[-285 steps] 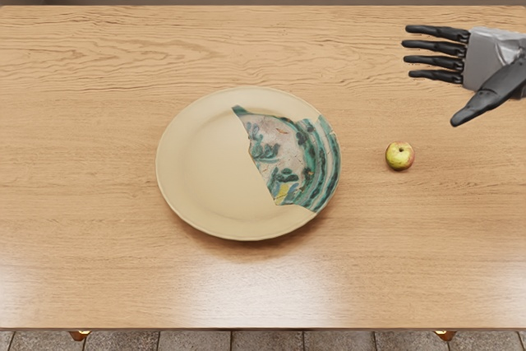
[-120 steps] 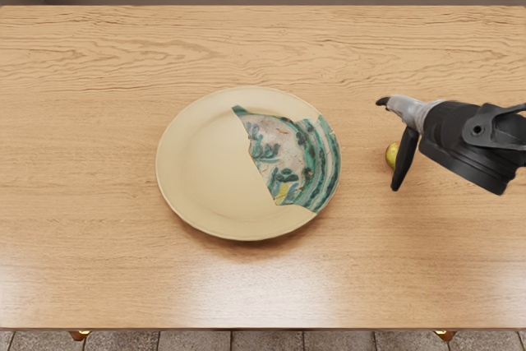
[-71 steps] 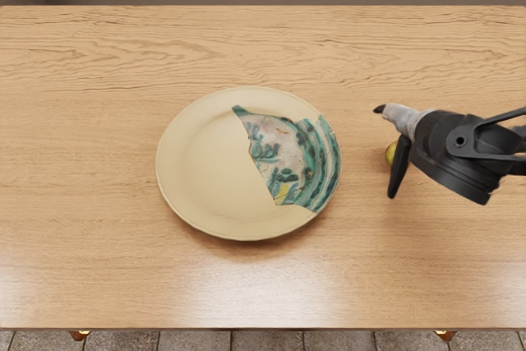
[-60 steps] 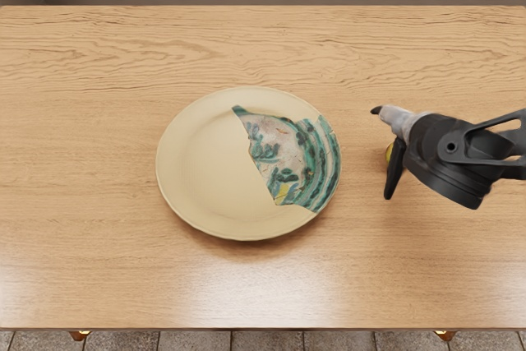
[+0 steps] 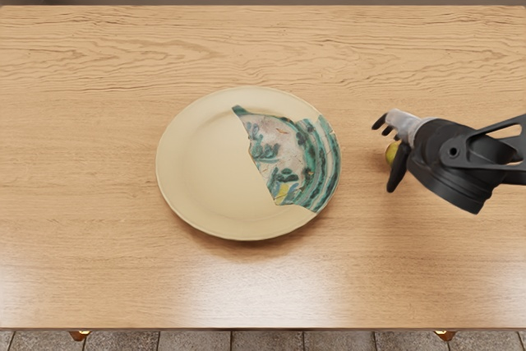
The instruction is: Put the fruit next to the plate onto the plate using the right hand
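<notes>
A small yellow-green apple lies on the table just right of the plate, a round beige plate with a green patterned wedge. Only a sliver of the fruit shows. My right hand comes in from the right edge and covers it from above. The fingers point out to the left past the apple and the dark thumb sits beside it, so the hand is open around the apple, which still rests on the wood. The left arm is out of view.
The wooden table stretches wide on all sides of the plate. Its front edge runs along the bottom of the view. A narrow gap of bare wood separates the plate's right rim from the apple.
The right hand came down from the upper right onto the apple. In the last half second its fingers curled in and the thumb drew closer around the fruit. The apple has not moved.
</notes>
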`<action>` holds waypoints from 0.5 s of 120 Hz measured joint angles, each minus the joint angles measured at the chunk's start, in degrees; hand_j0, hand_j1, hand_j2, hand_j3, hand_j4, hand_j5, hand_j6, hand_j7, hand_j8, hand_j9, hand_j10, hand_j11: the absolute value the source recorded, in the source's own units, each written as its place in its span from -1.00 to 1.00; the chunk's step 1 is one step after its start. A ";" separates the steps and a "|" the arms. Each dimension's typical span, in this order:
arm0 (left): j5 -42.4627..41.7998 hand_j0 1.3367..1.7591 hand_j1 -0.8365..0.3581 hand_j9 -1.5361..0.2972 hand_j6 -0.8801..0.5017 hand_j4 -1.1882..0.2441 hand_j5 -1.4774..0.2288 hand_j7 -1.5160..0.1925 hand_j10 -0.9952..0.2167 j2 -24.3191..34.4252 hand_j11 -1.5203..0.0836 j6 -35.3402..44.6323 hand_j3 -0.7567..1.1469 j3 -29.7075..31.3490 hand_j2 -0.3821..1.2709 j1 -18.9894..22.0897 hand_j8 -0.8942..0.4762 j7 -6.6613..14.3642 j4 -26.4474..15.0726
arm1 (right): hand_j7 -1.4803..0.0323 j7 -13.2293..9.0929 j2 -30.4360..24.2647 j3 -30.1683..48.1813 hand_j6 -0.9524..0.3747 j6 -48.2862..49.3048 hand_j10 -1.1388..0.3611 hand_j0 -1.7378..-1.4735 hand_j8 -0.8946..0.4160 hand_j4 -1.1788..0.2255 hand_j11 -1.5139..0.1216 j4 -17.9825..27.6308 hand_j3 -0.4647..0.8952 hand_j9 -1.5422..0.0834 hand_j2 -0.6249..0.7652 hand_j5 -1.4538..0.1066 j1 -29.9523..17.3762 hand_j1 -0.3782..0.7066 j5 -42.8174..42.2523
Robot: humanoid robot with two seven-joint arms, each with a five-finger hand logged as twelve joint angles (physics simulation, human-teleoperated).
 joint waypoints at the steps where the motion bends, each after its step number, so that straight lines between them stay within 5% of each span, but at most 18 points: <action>1: 0.00 0.52 0.50 0.33 -0.08 0.32 0.36 0.40 0.24 0.00 0.50 0.00 -0.21 0.00 -0.48 0.00 -0.05 0.00 0.00 | 0.56 0.00 -0.07 -0.03 0.09 0.00 0.21 -0.40 0.01 0.35 0.48 0.00 -0.32 0.53 -0.17 0.48 -0.01 -0.44 -0.03; 60: -0.01 0.52 0.50 0.33 -0.08 0.32 0.36 0.40 0.24 0.00 0.50 0.00 -0.21 0.00 -0.48 0.00 -0.05 0.00 0.00 | 0.51 0.00 -1.62 -1.24 0.06 0.03 0.16 -0.40 -0.04 0.30 0.44 -2.21 -0.32 0.48 -0.17 0.43 -3.42 -0.37 -3.38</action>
